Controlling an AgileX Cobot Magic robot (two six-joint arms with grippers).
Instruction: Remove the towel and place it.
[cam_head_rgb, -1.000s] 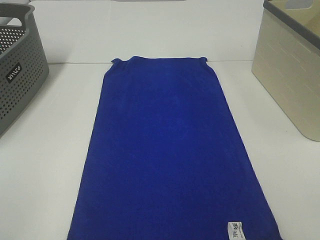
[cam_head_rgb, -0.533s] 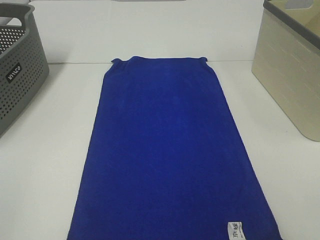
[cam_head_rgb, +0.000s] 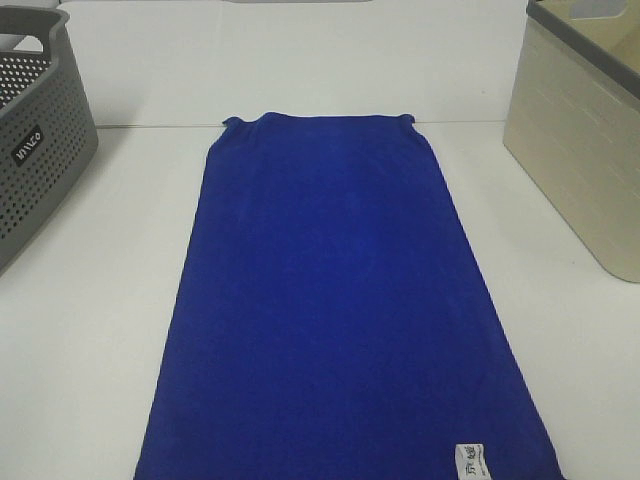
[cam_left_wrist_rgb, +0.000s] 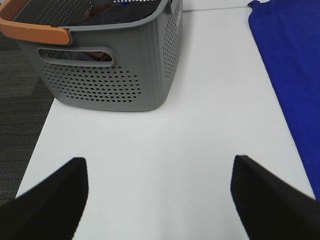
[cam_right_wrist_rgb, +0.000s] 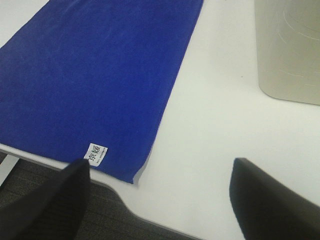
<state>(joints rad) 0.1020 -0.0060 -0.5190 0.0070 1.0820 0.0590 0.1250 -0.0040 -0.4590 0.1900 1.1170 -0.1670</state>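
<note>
The towel (cam_head_rgb: 335, 300) is a deep royal-blue cloth spread flat down the middle of the white table (cam_head_rgb: 90, 320), its far edge at the back and a small white label (cam_head_rgb: 469, 460) near its front right corner. Neither arm shows in the high view. In the left wrist view my left gripper (cam_left_wrist_rgb: 159, 200) is open over bare table, with the towel's edge (cam_left_wrist_rgb: 295, 65) off to one side. In the right wrist view my right gripper (cam_right_wrist_rgb: 160, 200) stands open above the table's front edge, close to the towel's labelled corner (cam_right_wrist_rgb: 95, 154). Both hold nothing.
A grey perforated basket (cam_head_rgb: 35, 130) with orange handles (cam_left_wrist_rgb: 35, 32) stands at the back left, with dark cloth inside. A beige basket (cam_head_rgb: 580, 130) stands at the back right. The table's front edge (cam_right_wrist_rgb: 125, 205) drops to dark floor.
</note>
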